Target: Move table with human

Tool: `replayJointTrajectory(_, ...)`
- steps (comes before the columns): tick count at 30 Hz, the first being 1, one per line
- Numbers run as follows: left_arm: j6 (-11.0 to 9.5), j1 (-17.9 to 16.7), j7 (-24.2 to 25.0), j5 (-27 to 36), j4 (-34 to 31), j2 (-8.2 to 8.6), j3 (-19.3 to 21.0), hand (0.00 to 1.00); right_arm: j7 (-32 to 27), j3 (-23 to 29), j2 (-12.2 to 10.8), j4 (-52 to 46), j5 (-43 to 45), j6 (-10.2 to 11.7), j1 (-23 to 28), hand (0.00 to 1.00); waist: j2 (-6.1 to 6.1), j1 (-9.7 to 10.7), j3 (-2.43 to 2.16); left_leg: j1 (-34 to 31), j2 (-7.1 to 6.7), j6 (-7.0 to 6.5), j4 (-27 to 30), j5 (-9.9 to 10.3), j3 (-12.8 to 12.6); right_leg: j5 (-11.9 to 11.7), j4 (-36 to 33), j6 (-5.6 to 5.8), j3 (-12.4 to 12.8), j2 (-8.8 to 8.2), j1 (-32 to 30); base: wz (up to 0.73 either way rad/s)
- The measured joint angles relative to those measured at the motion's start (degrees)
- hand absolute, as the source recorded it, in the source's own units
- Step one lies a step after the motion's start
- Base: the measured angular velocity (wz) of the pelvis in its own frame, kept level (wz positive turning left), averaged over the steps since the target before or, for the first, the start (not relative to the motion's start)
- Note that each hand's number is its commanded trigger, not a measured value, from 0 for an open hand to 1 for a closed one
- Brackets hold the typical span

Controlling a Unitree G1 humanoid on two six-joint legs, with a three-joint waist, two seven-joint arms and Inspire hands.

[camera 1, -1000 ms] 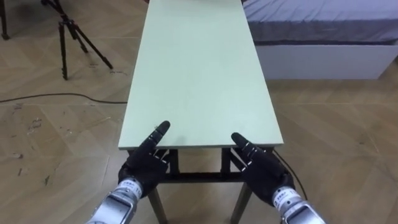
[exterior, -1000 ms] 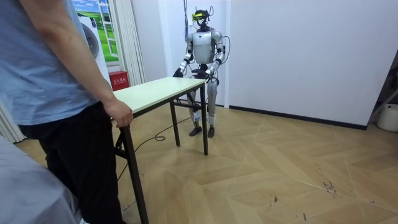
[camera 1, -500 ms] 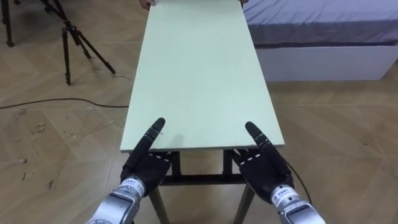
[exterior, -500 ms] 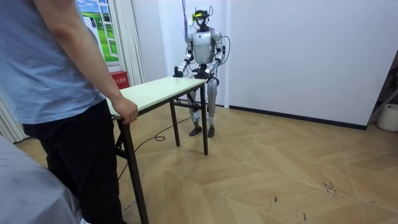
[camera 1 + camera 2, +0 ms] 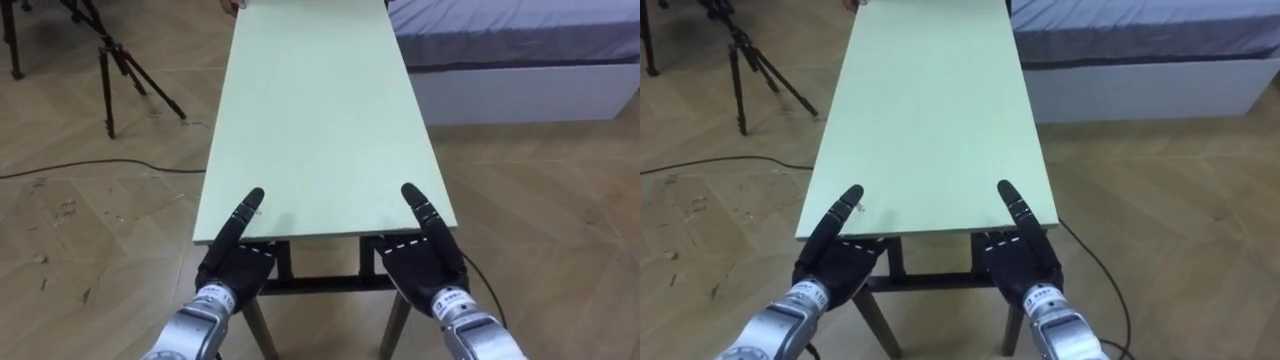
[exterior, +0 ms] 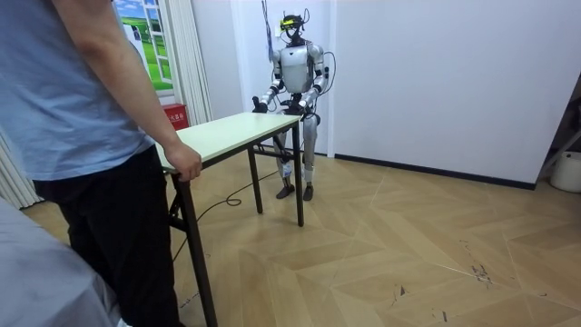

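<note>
We see an evenly lit room, bright and soft, with nothing harsh in it. The pale green desk takes the light flatly, its top matte and even, while the space beneath its near edge goes dim. Shadows on the wooden floor are faint, and the white wall reads uniformly bright.

Had wood parquet floor, scuffed in spots. Closed in by plain white walls w/ dark baseboard. Kept bed, grey cover on white base, far rt in eye views; black tripod far left. Showed pale curtain & red box at rm view's left.
</note>
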State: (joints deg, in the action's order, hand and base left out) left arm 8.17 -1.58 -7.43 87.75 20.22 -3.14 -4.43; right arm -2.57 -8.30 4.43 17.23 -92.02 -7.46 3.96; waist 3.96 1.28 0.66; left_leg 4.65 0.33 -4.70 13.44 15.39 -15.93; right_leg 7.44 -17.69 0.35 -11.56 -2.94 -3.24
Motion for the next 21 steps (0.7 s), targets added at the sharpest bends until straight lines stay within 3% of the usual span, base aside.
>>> replayJointTrajectory(7,-0.2,0.0,-1.2,-0.5,0.3,2.12,-0.1,1.0,-6.2,0.0,-0.8,0.5,0.3,2.8,0.0,1.0,0.36,-1.1,0.32,-0.1,-0.03,-0.01,0.0,0.0,0.2,0.0,0.0,0.07,-0.2,-0.04,-0.2,0.02)
replayJointTrajectory(21,-0.2,-0.1,-2.4,-4.1,0.9,3.05,-0.4,1.0,-6.9,0.0,-1.3,0.4,2.1,4.0,0.0,1.0,0.04,-1.6,0.47,-0.9,-0.11,0.0,0.1,0.0,-0.6,0.1,0.1,0.14,0.3,-0.17,-1.2,-0.02)
